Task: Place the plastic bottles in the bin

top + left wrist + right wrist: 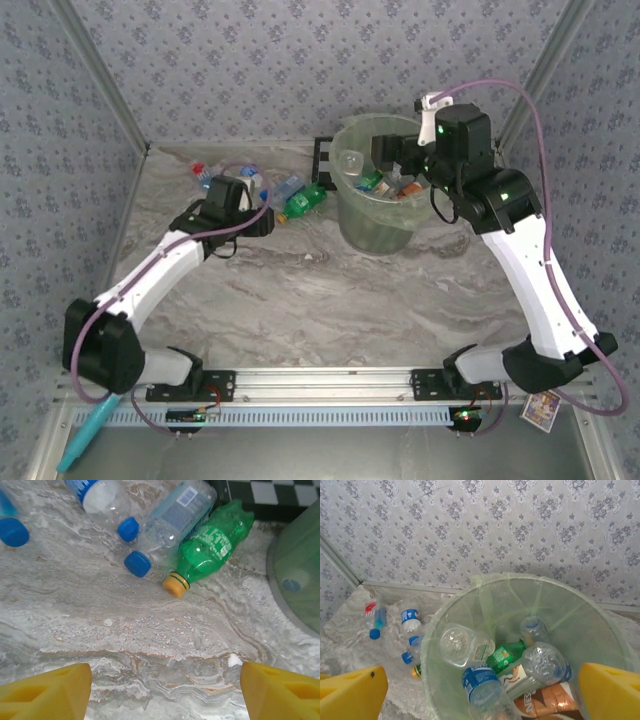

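Observation:
The bin (pixel 375 228), a pale bucket with a green bag liner (pixel 485 582), stands at the back right and holds several bottles, among them a clear one (pixel 462 645), a blue-labelled one (pixel 480 680) and a green one (pixel 502 657). My right gripper (pixel 397 160) hovers open over the bin's mouth with nothing between its yellow fingers (pixel 355 692). Left of the bin lie a green bottle (pixel 212 537) with a yellow cap, a clear blue-labelled bottle (pixel 175 515) and another clear bottle (pixel 100 495). My left gripper (pixel 165 690) is open and empty above bare table, just short of them.
A black-and-white checkered board lies just left of the bin. More bottles (pixel 200 172) lie at the far left by the wall. The bin's side (pixel 300 580) is close on the right of the left gripper. Patterned walls enclose the marble table (pixel 320 300).

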